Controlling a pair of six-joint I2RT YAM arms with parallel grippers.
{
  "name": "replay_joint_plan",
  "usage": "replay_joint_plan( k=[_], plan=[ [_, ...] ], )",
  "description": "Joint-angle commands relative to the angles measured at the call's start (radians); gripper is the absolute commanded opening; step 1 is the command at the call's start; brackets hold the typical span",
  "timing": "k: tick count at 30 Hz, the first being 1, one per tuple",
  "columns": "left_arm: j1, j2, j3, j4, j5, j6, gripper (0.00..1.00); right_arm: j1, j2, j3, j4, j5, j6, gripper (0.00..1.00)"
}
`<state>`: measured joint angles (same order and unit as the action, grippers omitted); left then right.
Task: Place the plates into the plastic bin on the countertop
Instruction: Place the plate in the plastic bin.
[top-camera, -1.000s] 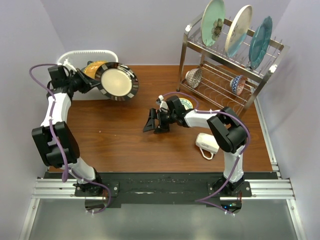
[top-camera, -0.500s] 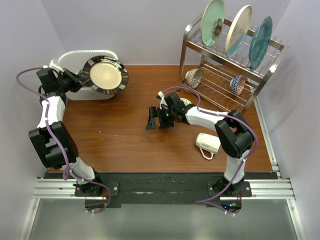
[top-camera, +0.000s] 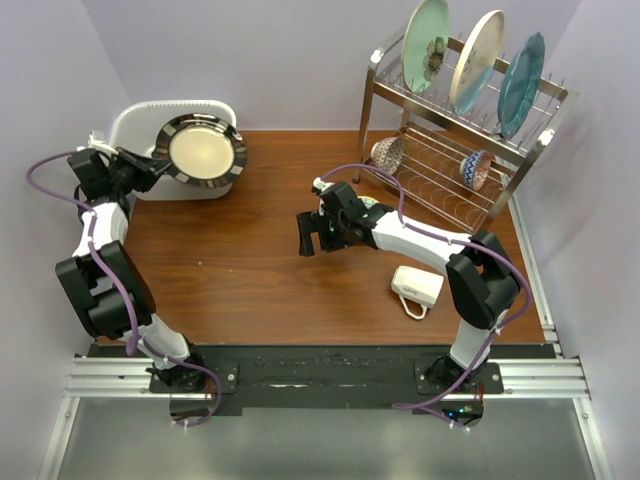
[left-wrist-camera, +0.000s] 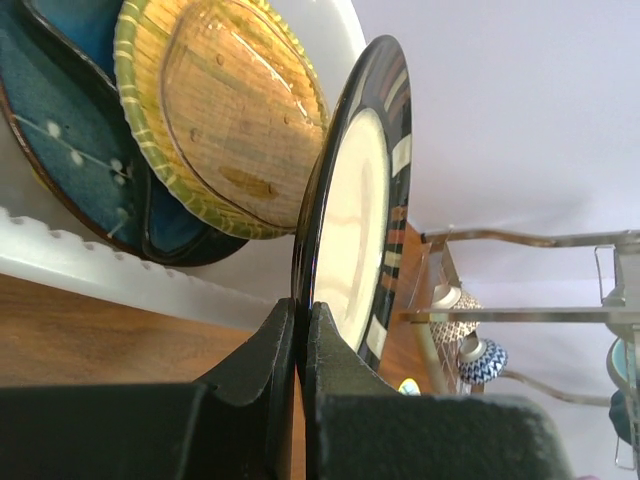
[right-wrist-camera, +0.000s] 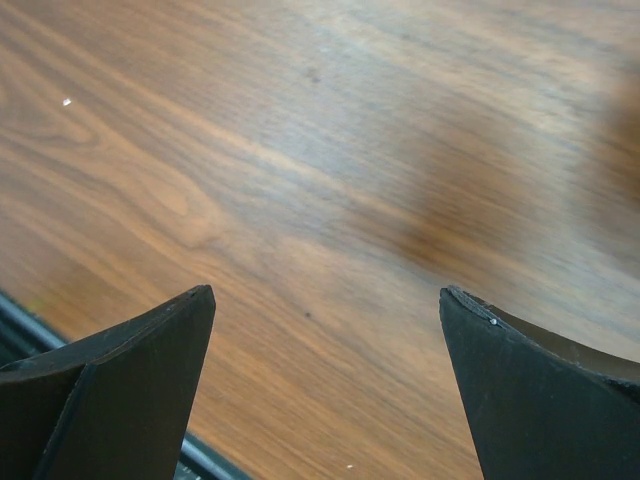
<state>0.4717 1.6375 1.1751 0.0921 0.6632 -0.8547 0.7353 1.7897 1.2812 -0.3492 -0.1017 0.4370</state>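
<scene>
at ten o'clock the left gripper (top-camera: 156, 166) clenches the black-rimmed yellow-centred plate (top-camera: 203, 150) over the white plastic bin (top-camera: 135, 120), the right gripper (top-camera: 304, 234) splayed above the brown wooden countertop (top-camera: 230, 260).

Plates first, I count six I can actually see: three plates (top-camera: 427, 45) (top-camera: 477, 62) (top-camera: 522, 85) in the rack (top-camera: 367, 110), one black-rimmed plate (top-camera: 203, 151) over the bin (top-camera: 135, 120), plus a yellow woven plate (left-wrist-camera: 230, 120) and a dark blue plate (left-wrist-camera: 70, 150) in it, maybe more underneath, can't tell. Two bowls (top-camera: 388, 155) (top-camera: 476, 169) on the rack's lower shelf and one white mug (top-camera: 417, 288). One bin, one rack, two arms (top-camera: 98, 228) (top-camera: 420, 238).
</scene>
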Motion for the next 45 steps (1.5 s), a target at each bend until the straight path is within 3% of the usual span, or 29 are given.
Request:
replay_joint_plan(
  k=[1, 12, 23, 40, 45],
  plan=[
    [0.027, -0.071, -0.023, 0.262, 0.041, -0.138, 0.0, 0.004, -0.058, 0.033, -0.034, 0.097, -0.03, 0.99],
    [0.038, -0.099, -0.115, 0.377, -0.115, -0.221, 0.0, 0.021, -0.07, 0.032, -0.037, 0.137, -0.043, 0.99],
    [0.036, 0.008, -0.112, 0.555, -0.129, -0.385, 0.0, 0.03, -0.061, 0.036, -0.04, 0.14, -0.05, 0.99],
    [0.001, 0.145, -0.045, 0.597, -0.189, -0.388, 0.0, 0.042, -0.061, 0.032, -0.037, 0.148, -0.052, 0.99],
    [-0.024, 0.156, -0.025, 0.577, -0.189, -0.371, 0.24, 0.042, -0.064, 0.029, -0.042, 0.152, -0.055, 0.99]
  ],
)
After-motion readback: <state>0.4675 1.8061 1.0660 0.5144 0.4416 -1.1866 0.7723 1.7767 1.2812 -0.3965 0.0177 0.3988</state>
